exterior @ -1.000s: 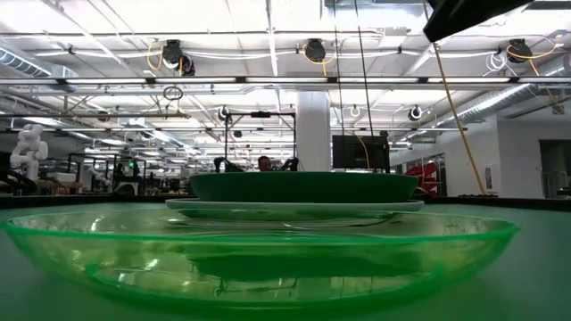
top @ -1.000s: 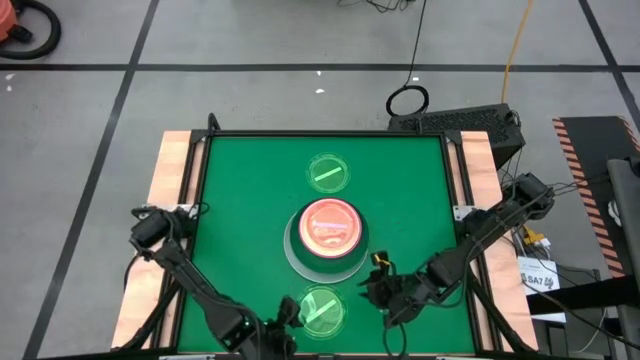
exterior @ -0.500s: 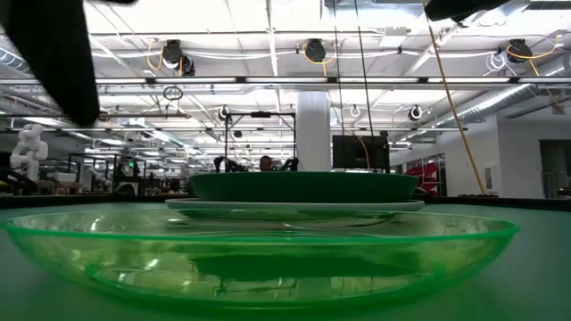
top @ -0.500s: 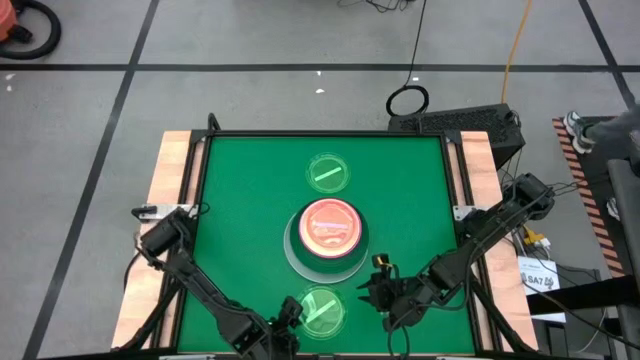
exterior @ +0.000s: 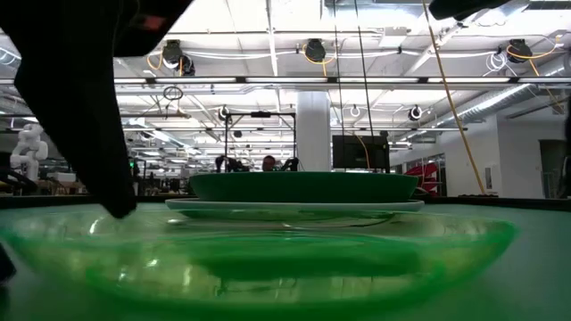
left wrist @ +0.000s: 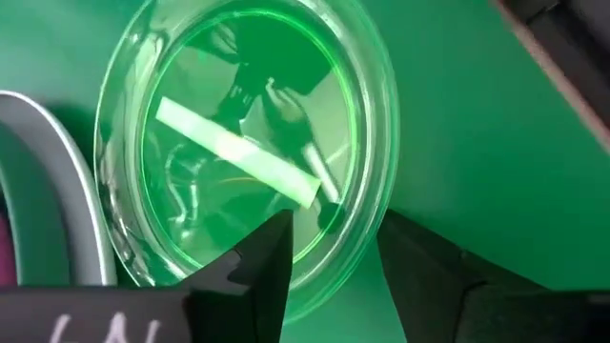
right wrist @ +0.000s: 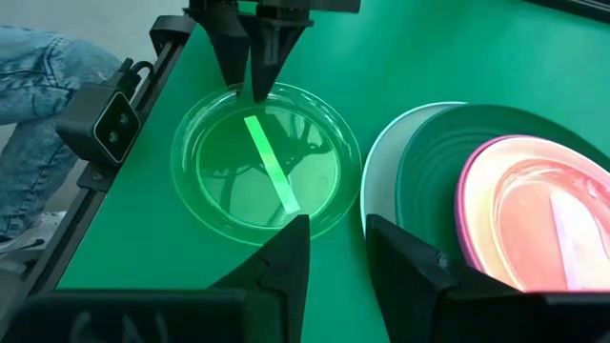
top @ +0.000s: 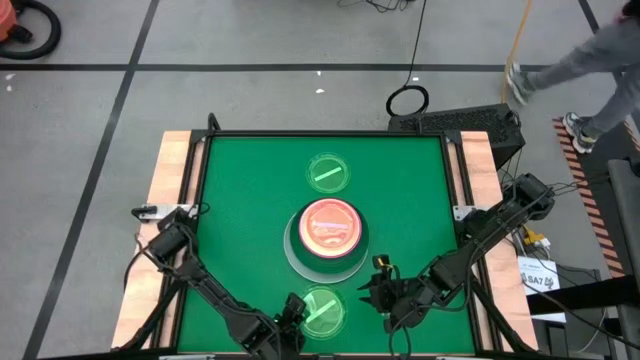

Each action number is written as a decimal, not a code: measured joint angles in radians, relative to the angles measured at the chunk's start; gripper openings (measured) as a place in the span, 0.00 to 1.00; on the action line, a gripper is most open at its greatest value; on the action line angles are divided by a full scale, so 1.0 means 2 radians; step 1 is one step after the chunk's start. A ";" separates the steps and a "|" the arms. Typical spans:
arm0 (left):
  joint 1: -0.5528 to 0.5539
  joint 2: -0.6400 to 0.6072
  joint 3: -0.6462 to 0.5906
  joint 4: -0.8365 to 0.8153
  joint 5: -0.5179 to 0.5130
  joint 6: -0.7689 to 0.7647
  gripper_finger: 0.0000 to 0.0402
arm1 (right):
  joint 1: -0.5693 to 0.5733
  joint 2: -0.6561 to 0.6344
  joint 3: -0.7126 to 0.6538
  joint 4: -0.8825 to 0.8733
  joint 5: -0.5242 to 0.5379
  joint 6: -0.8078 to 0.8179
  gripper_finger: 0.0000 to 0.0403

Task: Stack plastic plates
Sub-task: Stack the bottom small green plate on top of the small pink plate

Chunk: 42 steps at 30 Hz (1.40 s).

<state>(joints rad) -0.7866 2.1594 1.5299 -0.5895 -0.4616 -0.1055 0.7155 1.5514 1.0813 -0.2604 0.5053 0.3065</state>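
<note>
A small translucent green plate (top: 322, 310) (left wrist: 238, 143) (right wrist: 257, 162) with a pale stripe lies flat near the table's near edge. My left gripper (top: 292, 312) (left wrist: 335, 221) is open at that plate's left rim, one finger over the inside and one outside. The stack (top: 325, 228) (right wrist: 515, 210) sits mid-table: a pale mint-white plate at the bottom, then dark green, bright pink, and a smaller orange-pink striped plate on top. A second translucent green plate (top: 327, 173) lies farther back. My right gripper (top: 376, 290) (right wrist: 335, 229) waits open to the right of the near plate. My left gripper straddles the near green plate's left rim (left wrist: 367, 238), coming down at a slant from the near-left. One finger (left wrist: 262, 267) is over the plate's inside and the other is outside. I cannot tell whether either finger touches the rim. The plate lies flat on the table.
The low camera (right wrist: 105, 119) is mounted at the table's near edge, close to the near plate. A person (top: 580, 60) walks on the floor beyond the far right corner. Bare green mat (top: 230, 200) lies left and right of the stack.
My left gripper has moved toward the near green plate and come down; in the low view its finger has dropped from the top left to the plate's left rim. A person has walked into the high view at the far right.
</note>
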 joint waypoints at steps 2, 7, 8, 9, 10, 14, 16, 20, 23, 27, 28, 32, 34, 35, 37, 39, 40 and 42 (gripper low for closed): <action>0.000 0.003 0.000 -0.002 -0.001 0.002 0.39 | 0.000 0.000 0.000 0.000 0.000 -0.001 0.24; 0.001 0.011 0.001 0.002 -0.001 0.009 0.32 | 0.000 0.000 0.000 -0.001 0.000 -0.002 0.24; 0.001 0.012 0.001 0.004 0.000 0.011 0.29 | 0.000 0.000 0.000 -0.001 0.000 -0.002 0.24; 0.000 0.012 0.001 0.004 0.000 0.013 0.27 | 0.000 0.000 0.000 -0.001 0.000 -0.002 0.24; 0.000 0.012 0.001 0.005 0.001 0.013 0.24 | 0.000 0.000 0.000 -0.001 0.000 -0.002 0.24; 0.000 0.013 0.000 0.008 0.002 0.013 0.12 | 0.000 0.000 0.000 -0.001 0.000 -0.002 0.24; 0.000 0.013 0.000 0.009 0.002 0.014 0.07 | 0.000 0.000 0.000 -0.001 0.000 -0.002 0.24; 0.001 0.014 0.000 0.009 -0.006 0.013 0.02 | 0.000 0.000 0.000 -0.001 0.000 -0.003 0.24; 0.001 0.014 0.000 0.007 -0.017 0.016 0.02 | 0.000 0.000 0.000 -0.001 0.000 -0.003 0.24; 0.001 0.011 0.000 0.006 -0.018 0.017 0.02 | 0.000 0.000 0.000 -0.002 0.000 -0.003 0.24; 0.001 0.011 0.002 0.004 -0.018 0.021 0.02 | 0.000 0.000 0.000 -0.002 0.000 -0.003 0.24; 0.000 0.011 0.018 0.004 -0.017 0.028 0.02 | 0.000 0.000 0.000 -0.002 0.000 -0.003 0.24; 0.000 0.011 0.028 -0.004 -0.017 0.031 0.02 | 0.000 0.000 0.000 -0.002 0.000 -0.004 0.24; -0.001 0.011 0.036 -0.014 -0.017 0.034 0.02 | 0.000 0.000 0.000 -0.003 0.000 -0.003 0.24; -0.001 0.011 0.056 -0.031 -0.017 0.036 0.02 | 0.000 0.000 0.000 -0.003 0.000 -0.004 0.24; -0.001 0.011 0.076 -0.055 -0.017 0.037 0.02 | 0.000 0.000 0.000 -0.007 0.000 -0.004 0.24; -0.001 0.011 0.086 -0.067 -0.017 0.038 0.02 | 0.000 0.000 0.000 -0.011 0.000 -0.004 0.24; -0.001 0.011 0.109 -0.091 -0.018 0.040 0.01 | 0.000 0.000 0.000 -0.023 -0.001 -0.004 0.24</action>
<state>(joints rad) -0.7895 2.1811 1.7474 -0.7725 -0.4968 -0.0264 0.7155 1.5517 1.0809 -0.3062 0.5042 0.2982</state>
